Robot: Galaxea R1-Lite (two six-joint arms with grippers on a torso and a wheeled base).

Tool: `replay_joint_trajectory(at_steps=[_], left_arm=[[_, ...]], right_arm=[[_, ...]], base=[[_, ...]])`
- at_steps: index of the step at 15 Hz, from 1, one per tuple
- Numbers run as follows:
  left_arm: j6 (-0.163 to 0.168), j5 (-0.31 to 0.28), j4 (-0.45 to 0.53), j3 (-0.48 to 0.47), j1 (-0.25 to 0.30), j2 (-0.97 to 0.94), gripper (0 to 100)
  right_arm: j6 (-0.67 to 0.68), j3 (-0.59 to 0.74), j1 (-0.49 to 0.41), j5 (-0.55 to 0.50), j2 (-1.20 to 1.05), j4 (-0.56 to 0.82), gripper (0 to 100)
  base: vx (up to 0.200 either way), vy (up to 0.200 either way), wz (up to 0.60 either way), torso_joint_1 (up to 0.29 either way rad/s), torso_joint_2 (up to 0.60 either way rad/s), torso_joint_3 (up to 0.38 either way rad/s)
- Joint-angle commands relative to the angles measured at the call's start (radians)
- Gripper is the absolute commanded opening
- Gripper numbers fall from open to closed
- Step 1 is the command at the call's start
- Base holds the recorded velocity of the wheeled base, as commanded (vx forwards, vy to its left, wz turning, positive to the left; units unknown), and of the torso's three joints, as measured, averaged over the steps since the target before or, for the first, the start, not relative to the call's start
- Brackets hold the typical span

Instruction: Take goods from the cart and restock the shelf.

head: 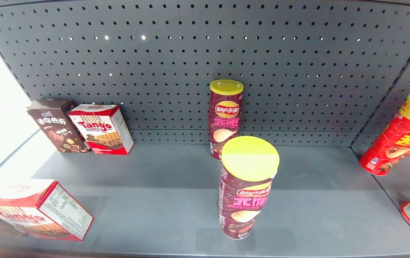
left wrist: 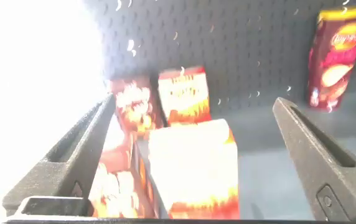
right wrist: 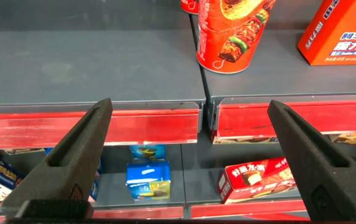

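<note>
L hand [left wrist: 193,102], R hand [right wrist: 190,104] both released, empty. On shelf [head: 316,200], rear can [head: 225,118] stands at 12 o'clock of front can [head: 248,186], labels out; I judge a display row.

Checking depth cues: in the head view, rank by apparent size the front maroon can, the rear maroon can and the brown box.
Largest: front maroon can, partly from nearness.
Then rear maroon can and brown box: look alike, unranked.
</note>
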Motion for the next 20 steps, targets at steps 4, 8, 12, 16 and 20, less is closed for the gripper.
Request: replay_joint_trajectory(at_steps=[4,8,12,16,20], left_arm=[[-0.062,-0.191,0.057,0.268,0.074,-0.281,100],[-0.046,-0.203,0.338,0.264,0.098,-0.318,100],[-0.085,-0.219,0.321,0.267,0.097,-0.317,100],[-0.069,0.064,0.398,0.262,0.102,-0.317,100],[-0.108,-0.045,0.412,0.256,0.097,-0.317,100]], right_arm=[[-0.001,0.000,0.000,0.000,0.002,0.000,100],[-0.001,0.000,0.000,0.000,0.002,0.000,100],[-0.001,0.000,0.000,0.000,0.002,0.000,100],[-0.001,0.000,0.000,0.000,0.002,0.000,100],[-0.001,0.000,0.000,0.000,0.002,0.000,100]], base=[[0.000,0.000,0.00,0.000,0.00,0.000],[0.000,0.000,0.00,0.000,0.00,0.000],[0.000,0.000,0.00,0.000,0.00,0.000],[0.000,0.000,0.00,0.000,0.00,0.000],[0.000,0.000,0.00,0.000,0.00,0.000]])
